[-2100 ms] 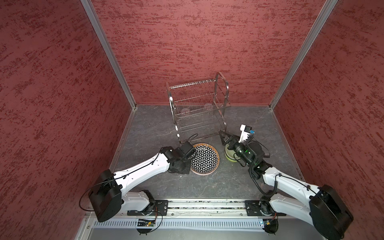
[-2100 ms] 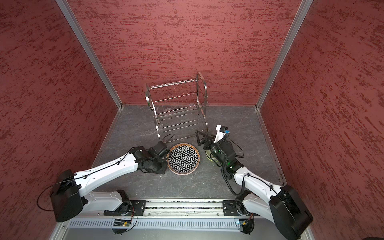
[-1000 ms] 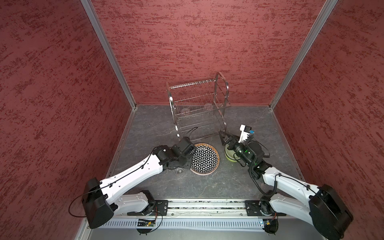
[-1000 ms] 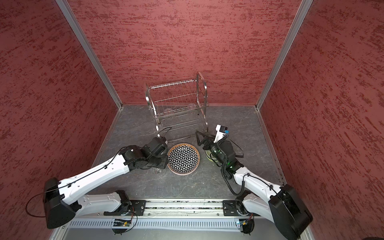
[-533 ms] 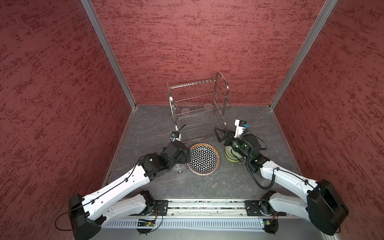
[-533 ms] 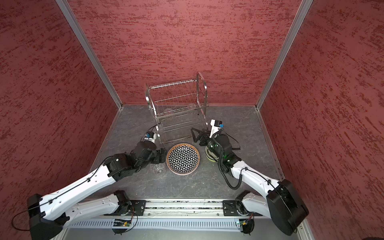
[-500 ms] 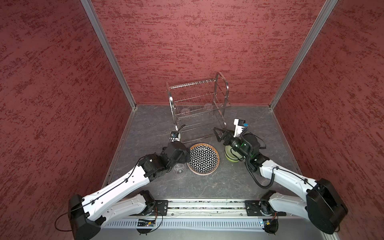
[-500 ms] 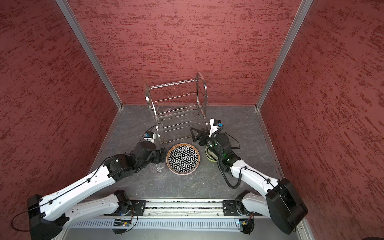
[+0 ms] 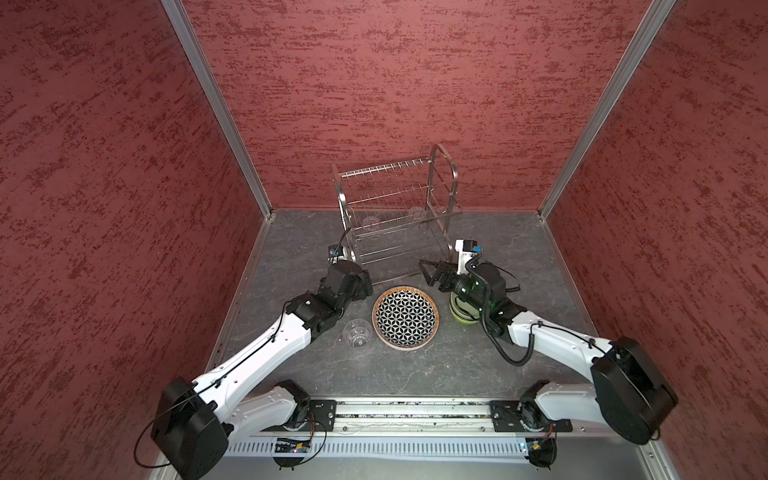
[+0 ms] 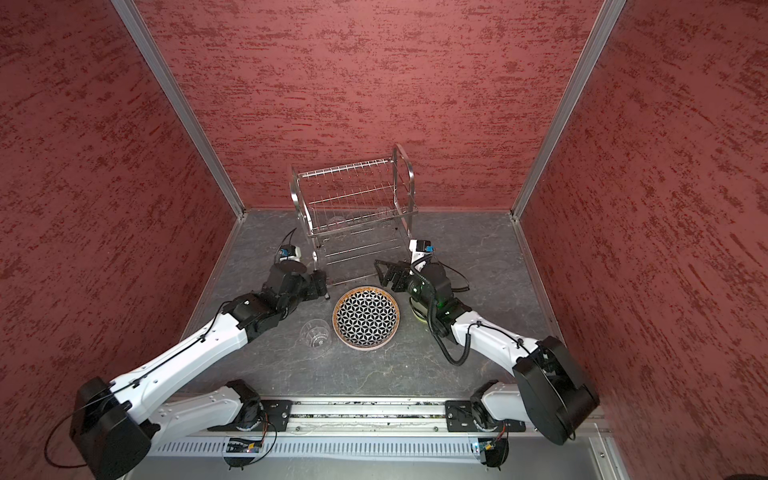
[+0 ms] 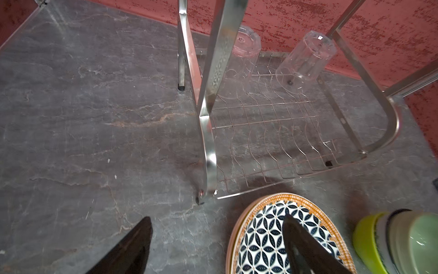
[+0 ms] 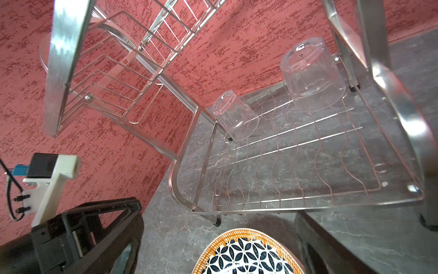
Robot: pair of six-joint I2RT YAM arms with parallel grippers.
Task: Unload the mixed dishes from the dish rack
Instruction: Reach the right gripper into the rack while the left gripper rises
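**Rack still holding two tumblers**

In both top views the two rack tumblers (image 9: pixel 415 213) are faint behind the wires of the dish rack (image 9: pixel 390 195), and the stacked bowls (image 9: pixel 460 315) sit mostly hidden under the right arm. The right wrist view shows those tumblers upside down on the lower tier. Left hand (image 11: pixel 218 249) and right hand (image 9: pixel 432 275): jaws apart, empty. A third tumbler (image 9: pixel 357 332) stands just beside the patterned plate (image 9: pixel 405 316) on the grey veined tabletop (image 9: pixel 415 374); red textured walls (image 9: pixel 374 83).
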